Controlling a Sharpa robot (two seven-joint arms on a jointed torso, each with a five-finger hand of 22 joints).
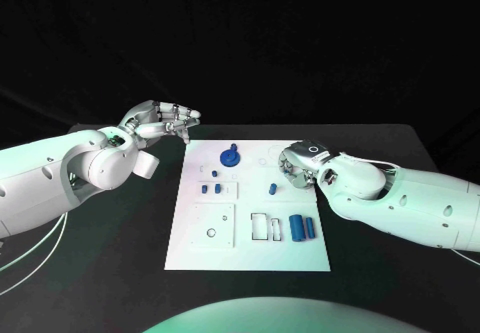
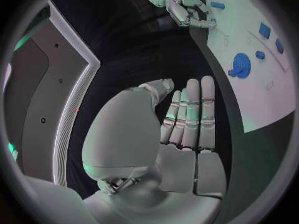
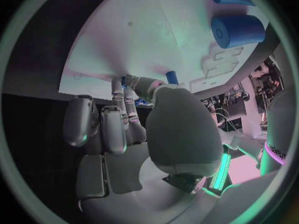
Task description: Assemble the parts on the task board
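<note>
We note left hand [image 1: 165, 119] off the task board [image 1: 250, 243] — fingers straight, grasping nothing; right hand [image 1: 300, 163] over board — grip indiscernible.

- The task board [image 1: 250, 250] lies mid-bench [image 1: 110, 277].
- On it, a gear part [image 1: 231, 159] sits at 12 o'clock, two cylinders [image 1: 303, 227] at 4 o'clock.
- The left hand [image 1: 160, 119] is off its 10 o'clock corner, the right hand [image 1: 298, 164] over its 2 o'clock edge.
</note>
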